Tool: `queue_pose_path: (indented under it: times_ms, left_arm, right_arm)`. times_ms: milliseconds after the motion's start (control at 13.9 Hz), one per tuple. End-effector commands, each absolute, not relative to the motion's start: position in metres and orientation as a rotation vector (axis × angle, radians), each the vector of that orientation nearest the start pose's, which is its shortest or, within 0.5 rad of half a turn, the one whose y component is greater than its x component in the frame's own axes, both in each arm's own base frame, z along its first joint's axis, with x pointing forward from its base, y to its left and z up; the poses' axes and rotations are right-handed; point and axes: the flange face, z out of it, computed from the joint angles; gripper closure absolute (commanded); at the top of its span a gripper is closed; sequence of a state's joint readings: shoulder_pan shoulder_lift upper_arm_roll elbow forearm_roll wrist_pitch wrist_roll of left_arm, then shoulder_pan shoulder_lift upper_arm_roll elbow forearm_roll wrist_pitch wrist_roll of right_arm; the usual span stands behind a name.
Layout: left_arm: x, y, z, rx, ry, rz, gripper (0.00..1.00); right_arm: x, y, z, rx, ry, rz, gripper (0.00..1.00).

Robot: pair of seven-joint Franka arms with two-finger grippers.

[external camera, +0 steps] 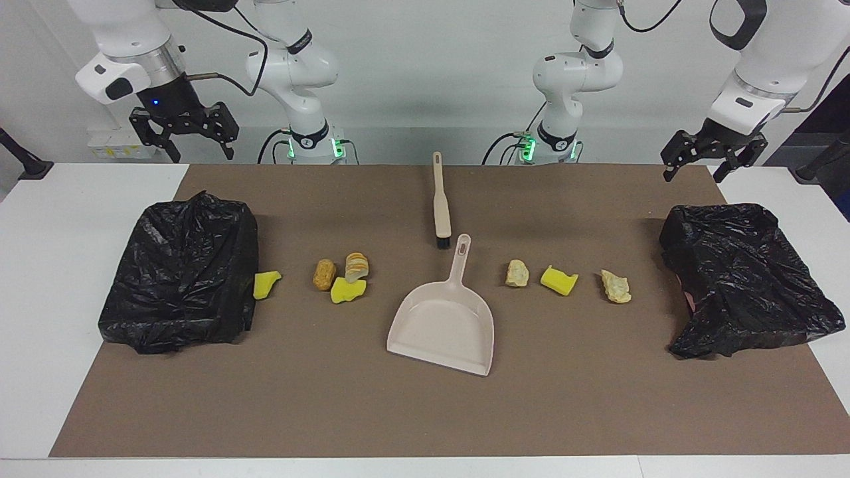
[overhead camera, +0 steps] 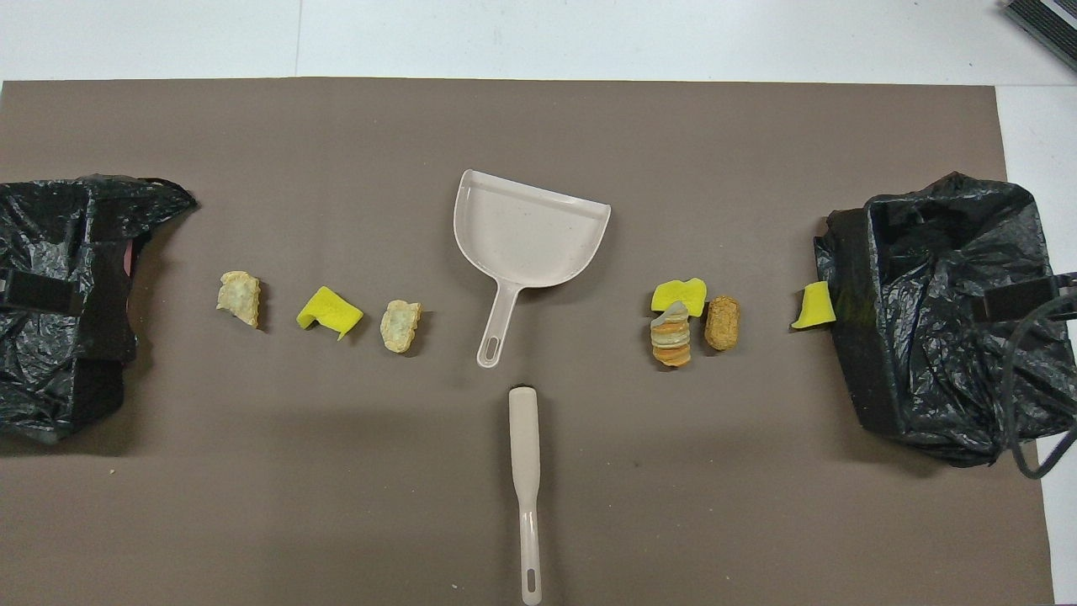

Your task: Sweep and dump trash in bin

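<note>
**Kid:** Has the cleaning started?

**Helper:** Not yet, I think. The brush [external camera: 441, 202] and the dustpan [external camera: 443, 325] lie flat in the middle of the brown mat [external camera: 425, 411] on the bench [external camera: 66, 299]. The brush is nearer to the robots, with its bristles just beside the tip of the dustpan's handle.

**Kid:** Where is the trash?

**Helper:** It lies in a row across the mat. Three scraps [external camera: 559, 279] lie between the dustpan and the left arm's bin [external camera: 744, 279]. Four scraps [external camera: 348, 290] lie between the dustpan and the right arm's bin [external camera: 179, 272]. One yellow scrap [external camera: 265, 284] touches that bin, or nearly so. Both bins are lined with black bags.

**Kid:** What are the arms doing?

**Helper:** They wait. The left end effector [external camera: 705, 158] hangs up over its bin. The right end effector [external camera: 184, 133] hangs up over its bin. Both are open and hold nothing.

**Kid:** What comes next?

**Helper:** I think one arm must take the brush by its handle and the other must take the dustpan handle. The handles lie flat, so each end effector has to come down low and pinch from the sides.
</note>
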State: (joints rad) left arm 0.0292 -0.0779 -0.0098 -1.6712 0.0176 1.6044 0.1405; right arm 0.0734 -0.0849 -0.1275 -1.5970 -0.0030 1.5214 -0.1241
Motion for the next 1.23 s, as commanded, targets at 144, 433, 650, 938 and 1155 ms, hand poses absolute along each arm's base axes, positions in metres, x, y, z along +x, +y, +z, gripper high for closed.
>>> queue_pose_path:
  times_ms: [144, 433, 650, 938, 1155]
  left_arm:
    - [0.532, 0.012, 0.623, -3.107, 0.204, -0.032, 0.00]
    - [0.533, 0.008, 0.632, -3.104, 0.206, -0.073, 0.00]
    - [0.535, 0.005, 0.635, -3.127, 0.195, -0.122, 0.00]
    - [0.534, -0.019, 0.603, -3.141, 0.285, -0.023, 0.00]
    - [0.524, -0.038, 0.599, -3.137, 0.341, 0.035, 0.00]
  right_arm:
    - [0.519, -0.033, 0.655, -3.145, -0.099, -0.049, 0.00]
    - [0.519, -0.033, 0.655, -3.147, -0.101, -0.049, 0.00]
    - [0.519, -0.035, 0.655, -3.147, -0.101, -0.049, 0.00]
    - [0.519, -0.034, 0.655, -3.147, -0.103, -0.049, 0.00]
    - [0.519, -0.035, 0.655, -3.147, -0.099, -0.049, 0.00]
